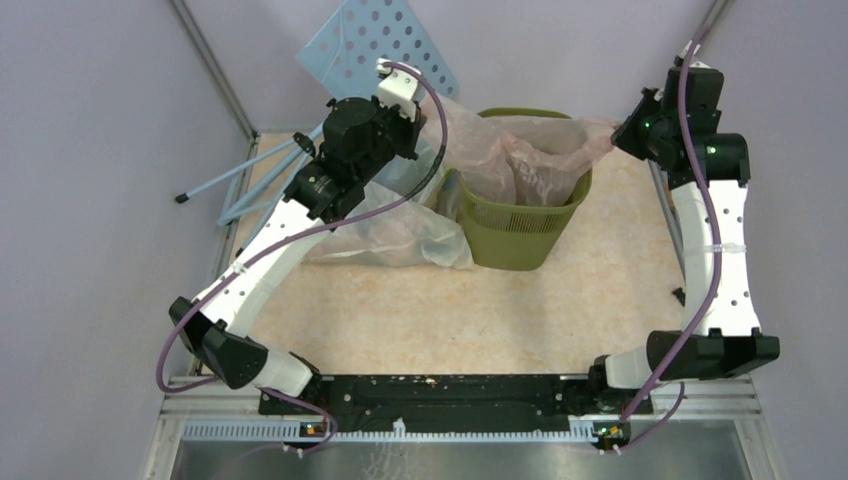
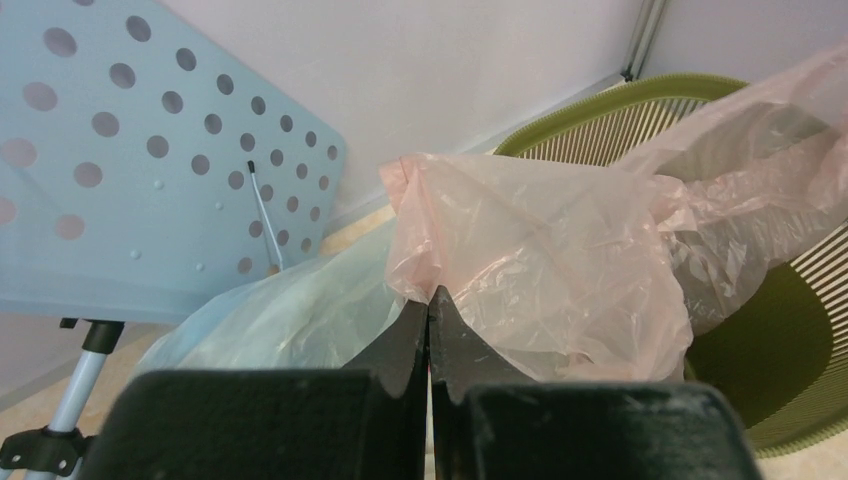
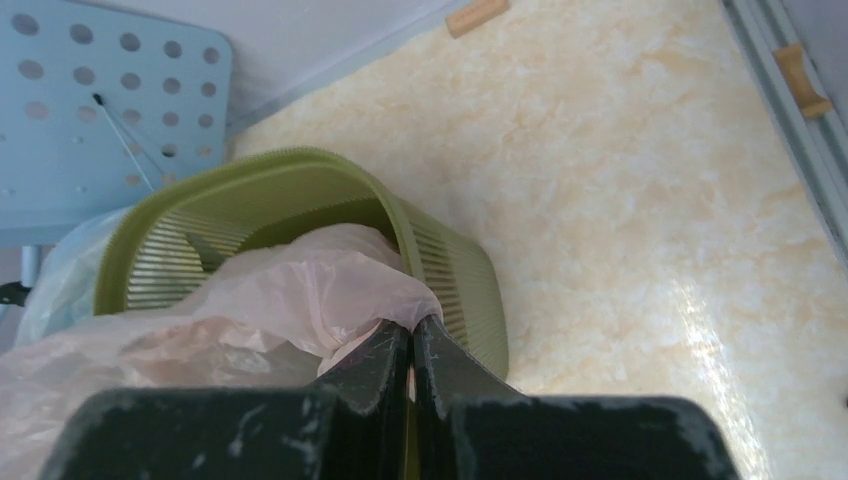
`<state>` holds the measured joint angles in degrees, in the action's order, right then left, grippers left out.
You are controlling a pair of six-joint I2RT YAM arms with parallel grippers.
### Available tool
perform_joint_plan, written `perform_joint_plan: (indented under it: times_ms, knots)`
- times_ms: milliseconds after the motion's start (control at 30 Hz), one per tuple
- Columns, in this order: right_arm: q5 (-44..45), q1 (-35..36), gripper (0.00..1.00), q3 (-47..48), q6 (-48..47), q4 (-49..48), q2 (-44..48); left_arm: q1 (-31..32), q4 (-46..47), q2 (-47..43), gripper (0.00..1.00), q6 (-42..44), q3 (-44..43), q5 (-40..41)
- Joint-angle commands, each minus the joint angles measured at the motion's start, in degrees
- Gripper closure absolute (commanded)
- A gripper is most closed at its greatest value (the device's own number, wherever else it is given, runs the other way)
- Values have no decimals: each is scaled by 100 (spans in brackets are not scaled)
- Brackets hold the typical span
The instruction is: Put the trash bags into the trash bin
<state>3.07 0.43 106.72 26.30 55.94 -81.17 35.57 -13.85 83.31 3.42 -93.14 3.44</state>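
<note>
Above the trash bin [image 1: 522, 238], the pink trash bag [image 1: 528, 152] hangs stretched; left gripper [image 2: 428, 299] pinches one edge; right gripper [image 3: 411, 328] clamps the opposite edge.

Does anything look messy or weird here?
Yes. The pink bag is stretched across the green bin, pinched by the left gripper and right gripper, not tucked in. A clear bag lies crumpled on the table beside the bin, and the blue holey board sits tilted at the back.
</note>
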Motion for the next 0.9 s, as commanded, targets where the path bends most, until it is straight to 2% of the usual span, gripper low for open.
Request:
perform_joint_plan:
  times_ms: [0, 100, 400, 633, 867]
  knots:
    - [-946, -447, 100, 783, -46, -189, -662, -135, 389, 558, 100, -64, -616, -234]
    - [-1438, -634, 100, 1249, 9, -6, -1262, -329, 282, 936, 100, -282, -917, -317]
    - [-1463, -787, 96, 1678, -121, -17, -2287, -979, 647, 1643, 100, -986, -1001, -1232]
    - [-1954, -825, 93, 1081, -268, -352, -2519, -991, 852, 1846, 100, -1207, -668, -1765]
    - [-2302, -825, 89, -66, -361, -975, -2054, -992, 1032, 1983, 100, -1476, -192, -2049]
